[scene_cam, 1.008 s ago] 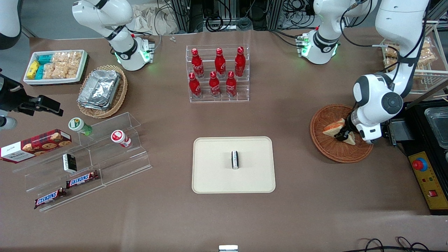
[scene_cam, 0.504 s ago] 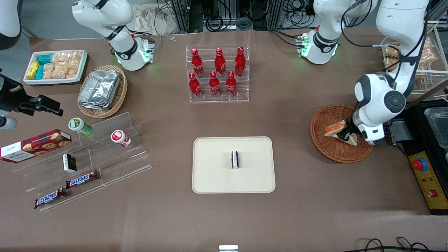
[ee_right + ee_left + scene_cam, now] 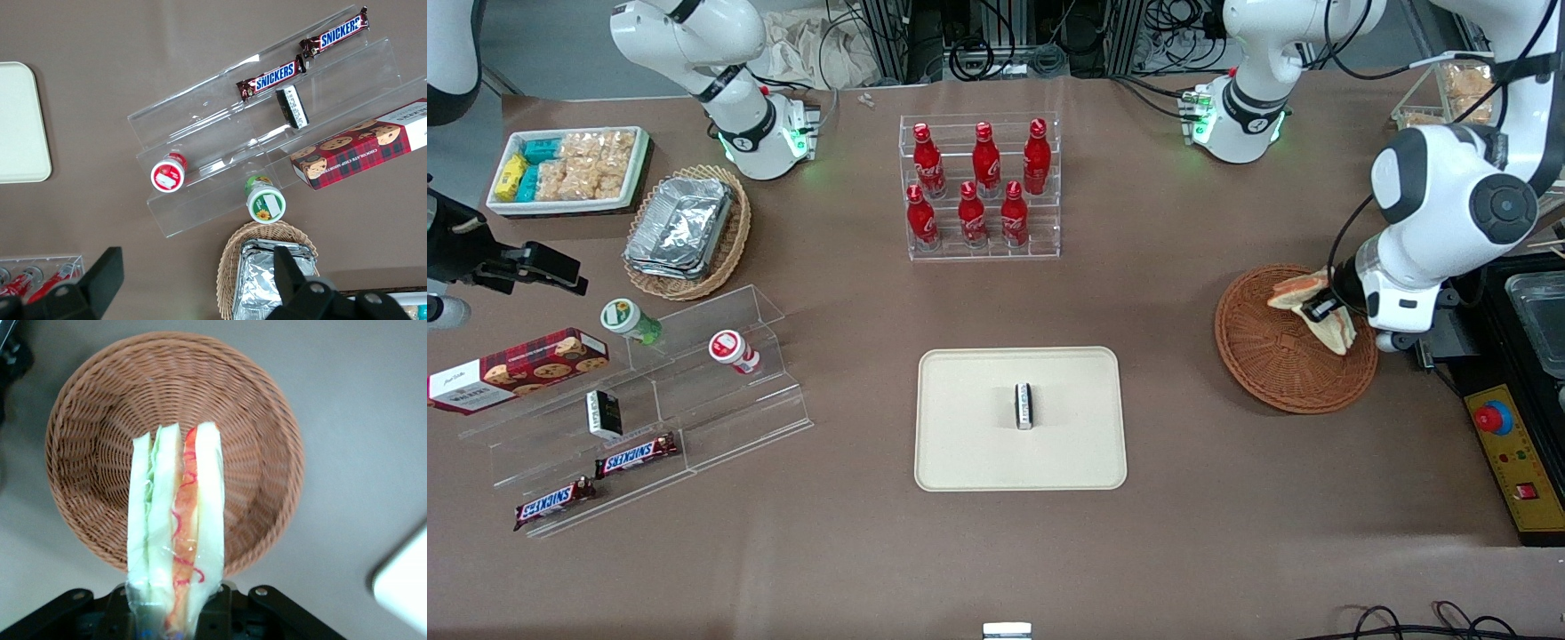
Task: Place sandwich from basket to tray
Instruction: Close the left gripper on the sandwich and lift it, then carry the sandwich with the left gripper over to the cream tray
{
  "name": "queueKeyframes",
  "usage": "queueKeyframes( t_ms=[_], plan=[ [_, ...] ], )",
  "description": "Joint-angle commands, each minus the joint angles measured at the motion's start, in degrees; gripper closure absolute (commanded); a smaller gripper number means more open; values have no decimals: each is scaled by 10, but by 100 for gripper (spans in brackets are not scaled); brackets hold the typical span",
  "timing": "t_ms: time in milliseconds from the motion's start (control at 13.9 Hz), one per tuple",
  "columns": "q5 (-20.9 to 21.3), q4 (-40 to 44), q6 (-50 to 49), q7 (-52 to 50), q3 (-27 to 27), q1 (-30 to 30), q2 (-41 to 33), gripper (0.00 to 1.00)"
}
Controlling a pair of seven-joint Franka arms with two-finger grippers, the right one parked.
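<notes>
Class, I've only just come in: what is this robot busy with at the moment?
The left arm's gripper is shut on the sandwich and holds it lifted above the round wicker basket, which has nothing else in it. The tray, nearer the middle of the table, already carries one small dark packet; the sandwich has not reached it yet. So the pick is done and the carry to the tray comes next.

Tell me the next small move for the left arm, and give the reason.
Probably carry it sideways toward the cream rectangular tray. The tool is shut on the white-bread sandwich wedge, already lifted above the reddish-brown wicker basket; the tray has bare space around the small dark bar.
</notes>
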Motion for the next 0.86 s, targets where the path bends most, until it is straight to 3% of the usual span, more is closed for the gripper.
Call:
queueKeyframes(
  t_ms=[0,216,576,792],
  plan=[
    [10,46,-42,58,-41,-1,14,100],
    [32,56,-23,168,-116,-1,17,100],
    [44,138,-19,182,-222,-1,106,100],
    [68,186,-11,158,-249,-2,165,100]
  ],
)
